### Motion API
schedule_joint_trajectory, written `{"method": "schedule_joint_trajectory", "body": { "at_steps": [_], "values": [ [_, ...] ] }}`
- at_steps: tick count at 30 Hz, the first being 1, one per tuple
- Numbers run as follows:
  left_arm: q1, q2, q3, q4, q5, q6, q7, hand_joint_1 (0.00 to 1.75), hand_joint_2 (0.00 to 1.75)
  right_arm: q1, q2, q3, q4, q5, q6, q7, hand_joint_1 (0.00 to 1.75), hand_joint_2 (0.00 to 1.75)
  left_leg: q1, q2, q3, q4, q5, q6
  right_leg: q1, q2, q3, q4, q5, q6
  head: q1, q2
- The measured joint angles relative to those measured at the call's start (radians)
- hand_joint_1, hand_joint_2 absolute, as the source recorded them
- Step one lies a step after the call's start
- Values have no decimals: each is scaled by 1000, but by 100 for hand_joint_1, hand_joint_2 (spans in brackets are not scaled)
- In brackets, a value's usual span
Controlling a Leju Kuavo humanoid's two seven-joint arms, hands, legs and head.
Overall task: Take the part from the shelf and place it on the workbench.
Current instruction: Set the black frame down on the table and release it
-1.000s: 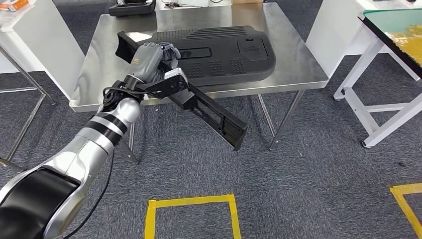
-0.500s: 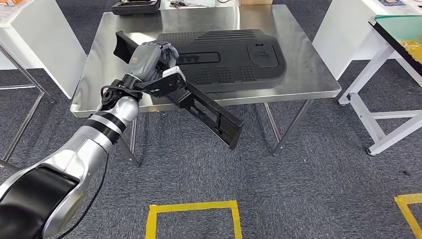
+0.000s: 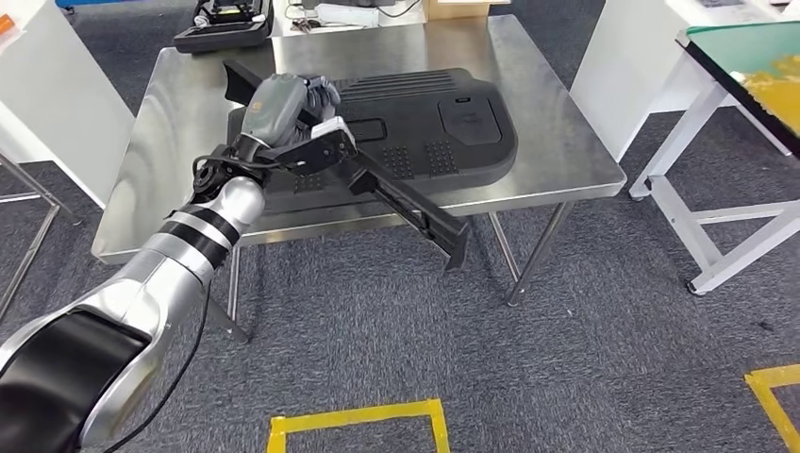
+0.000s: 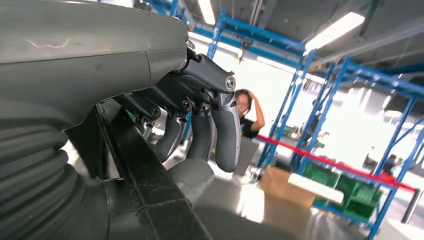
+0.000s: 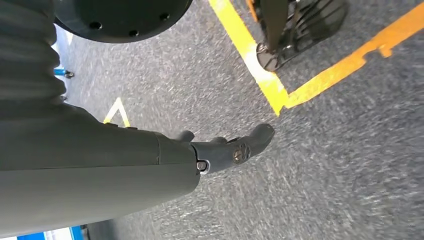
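Note:
My left hand (image 3: pixel 281 109) grips a long black plastic part (image 3: pixel 415 215) near its upper end. The hand hovers over the front left of the steel workbench (image 3: pixel 566 151). The part slants down across the bench's front edge, and its lower end hangs over the carpet. A large black moulded panel (image 3: pixel 453 123) lies on the bench right behind the hand. In the left wrist view the fingers (image 4: pixel 200 120) curl around the black part (image 4: pixel 150 195). My right hand (image 5: pixel 225 150) hangs over the carpet with its fingers stretched out and nothing in them.
A black case (image 3: pixel 222 24) sits at the bench's far left edge. A white cabinet (image 3: pixel 52 104) stands to the left, a white-framed table with a green top (image 3: pixel 745 57) to the right. Yellow tape (image 3: pixel 354 415) marks the carpet. A person (image 4: pixel 247 112) stands far off.
The whole picture has shifted, so the camera has moved and the bench now lies lower and further left. My left hand with the part has moved further in over the bench top.

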Motion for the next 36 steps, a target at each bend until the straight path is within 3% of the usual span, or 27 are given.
{"method": "schedule_joint_trajectory", "body": {
  "at_steps": [1,2,4,6,9,11,13,14,15,17,18,19,21,23,24,26,28,29,30,32,34,35,36],
  "values": [
    [-10,-2,0,1,0,-3,2,175,175,-1,1,0,0,0,0,0,0,175,-3,-1,11,-43,38,5,2,1,6,-1,-8,5,0,0],
    [-19,-6,-1,2,-1,-5,4,175,175,-2,2,1,0,0,0,0,0,175,-6,-1,19,-68,57,10,4,2,10,0,-13,11,0,0],
    [-34,-14,-1,2,-2,-7,7,175,175,-6,2,4,0,0,0,0,0,175,-8,-1,36,-78,52,19,5,1,16,2,-21,24,-1,0],
    [-51,-20,-2,2,-3,-8,9,175,175,-9,1,6,0,1,0,0,0,175,-4,-1,53,-82,47,29,4,-5,-1,42,-28,32,1,0],
    [-65,-24,-2,2,-5,-8,10,175,175,-11,1,7,0,2,0,0,0,175,-1,-1,63,-84,41,37,4,-12,-39,106,-32,36,4,0],
    [-65,-24,-2,2,-5,-8,10,175,175,-11,1,7,0,2,0,0,0,175,-1,-2,63,-84,41,37,4,-13,-40,109,-32,36,4,0],
    [-68,-27,-2,2,-6,-11,11,175,175,-13,1,8,0,2,0,0,0,175,-1,-3,64,-84,38,38,1,-14,-78,162,-43,38,4,0],
    [-69,-29,-4,6,-10,-16,17,175,175,-14,1,8,0,2,1,1,0,175,-1,-6,72,-84,29,39,-2,-16,-122,206,-59,40,5,0],
    [-71,-32,-8,12,-17,-22,25,175,175,-14,1,10,0,3,1,3,0,175,0,-9,87,-84,14,37,-5,-19,-150,198,-47,51,5,0],
    [-74,-39,-19,27,-31,-33,40,175,175,-14,1,13,1,5,1,8,0,175,0,-14,122,-83,-20,28,-9,-29,-161,83,29,71,6,0],
    [-78,-42,-22,33,-34,-36,44,175,175,-14,1,15,1,6,2,10,0,175,-2,-15,134,-85,-33,21,-6,-34,-136,6,77,70,6,0],
    [-83,-45,-25,36,-36,-37,46,175,175,-16,1,16,1,7,2,11,0,175,-4,-15,141,-86,-40,15,-3,-35,-125,-20,97,59,6,0],
    [-97,-51,-28,40,-39,-39,51,175,175,-21,3,18,1,10,3,13,0,175,-6,-14,152,-89,-50,4,-1,-35,-108,-26,92,29,5,0],
    [-111,-56,-30,46,-40,-39,55,175,175,-22,4,21,1,11,3,15,0,175,-5,-9,140,-50,-59,-3,-7,-33,-89,-30,84,12,4,0],
    [-114,-56,-30,53,-40,-37,56,175,175,-21,5,22,1,12,4,15,0,175,-4,-6,118,-3,-70,-6,-9,-31,-76,-32,78,4,4,0],
    [-105,-55,-32,73,-40,-35,57,175,175,-18,5,24,2,12,4,15,0,175,-3,-3,50,129,-122,-10,-10,-27,-49,-33,60,-8,3,0],
    [-94,-55,-34,91,-40,-35,59,175,175,-15,5,26,3,11,4,15,0,175,-3,-3,-10,206,-172,-14,-10,-20,-23,-33,39,-9,3,0],
    [-93,-55,-34,95,-40,-34,60,175,175,-14,5,26,3,11,5,15,0,175,-3,-2,-24,199,-169,-14,-9,-16,-10,-33,30,-7,3,0],
    [-97,-54,-35,98,-39,-34,61,175,175,-13,6,27,3,11,5,15,0,175,-3,-1,-26,161,-141,-12,-8,-12,3,-33,20,-5,3,0],
    [-110,-53,-35,103,-39,-34,61,175,175,-13,7,29,3,11,5,16,0,175,-4,1,-9,27,-15,-4,-5,-9,29,-31,-2,2,3,0],
    [-121,-53,-35,111,-39,-34,61,175,175,-14,8,31,3,11,6,16,0,175,-8,0,12,-71,68,7,-1,-8,43,-27,-23,14,4,0],
    [-126,-53,-36,113,-39,-34,61,175,175,-16,8,32,3,11,6,17,0,175,-11,-1,17,-89,76,13,2,-8,47,-23,-30,19,4,0],
    [-131,-55,-37,113,-40,-33,62,175,175,-18,8,33,3,11,6,17,0,175,-12,-2,26,-90,66,18,2,-8,49,-22,-34,24,4,0]
  ]
}}
